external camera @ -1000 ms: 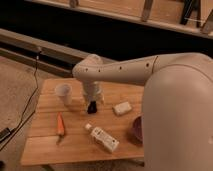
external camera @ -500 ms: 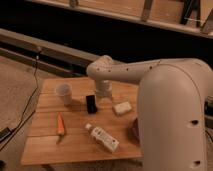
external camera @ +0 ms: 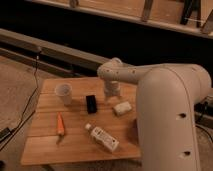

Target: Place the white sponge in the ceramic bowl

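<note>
The white sponge (external camera: 122,107) lies on the wooden table (external camera: 75,147), right of centre. My gripper (external camera: 111,94) hangs from the white arm just above the table, a little up and to the left of the sponge and apart from it. The ceramic bowl is hidden behind my large white arm (external camera: 165,115), which covers the table's right side.
A white cup (external camera: 63,93) stands at the table's left rear. A small black block (external camera: 91,103) sits left of the gripper. An orange carrot (external camera: 60,124) lies at the front left. A white labelled bottle (external camera: 102,138) lies at the front centre. A cable runs along the floor at left.
My arm has swung to the right, from over the black block towards the sponge. The arm now covers the bowl. The objects on the table have not moved.
</note>
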`<control>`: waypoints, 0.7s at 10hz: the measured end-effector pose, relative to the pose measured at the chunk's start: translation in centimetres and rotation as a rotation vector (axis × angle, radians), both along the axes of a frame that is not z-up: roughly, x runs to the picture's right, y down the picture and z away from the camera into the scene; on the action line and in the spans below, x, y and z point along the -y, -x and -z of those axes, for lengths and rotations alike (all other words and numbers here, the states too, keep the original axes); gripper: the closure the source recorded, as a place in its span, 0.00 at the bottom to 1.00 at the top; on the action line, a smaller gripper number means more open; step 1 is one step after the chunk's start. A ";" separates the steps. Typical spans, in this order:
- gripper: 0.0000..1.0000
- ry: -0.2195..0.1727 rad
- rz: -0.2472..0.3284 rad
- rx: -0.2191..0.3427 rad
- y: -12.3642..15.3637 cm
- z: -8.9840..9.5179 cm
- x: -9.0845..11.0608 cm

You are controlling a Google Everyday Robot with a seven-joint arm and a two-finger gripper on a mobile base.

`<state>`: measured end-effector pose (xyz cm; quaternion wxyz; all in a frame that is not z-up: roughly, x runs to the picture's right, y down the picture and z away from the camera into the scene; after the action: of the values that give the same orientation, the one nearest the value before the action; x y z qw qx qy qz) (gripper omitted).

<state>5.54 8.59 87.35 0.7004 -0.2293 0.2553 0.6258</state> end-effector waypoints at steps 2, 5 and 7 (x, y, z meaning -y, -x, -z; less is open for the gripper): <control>0.35 0.014 -0.013 -0.004 -0.8 -1.0 -0.5; 0.35 0.049 -0.024 -0.017 -1.7 -1.9 -1.8; 0.35 0.071 -0.020 -0.029 -1.9 -2.2 -2.8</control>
<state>7.48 11.42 89.50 0.6818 -0.2475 0.2851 0.6265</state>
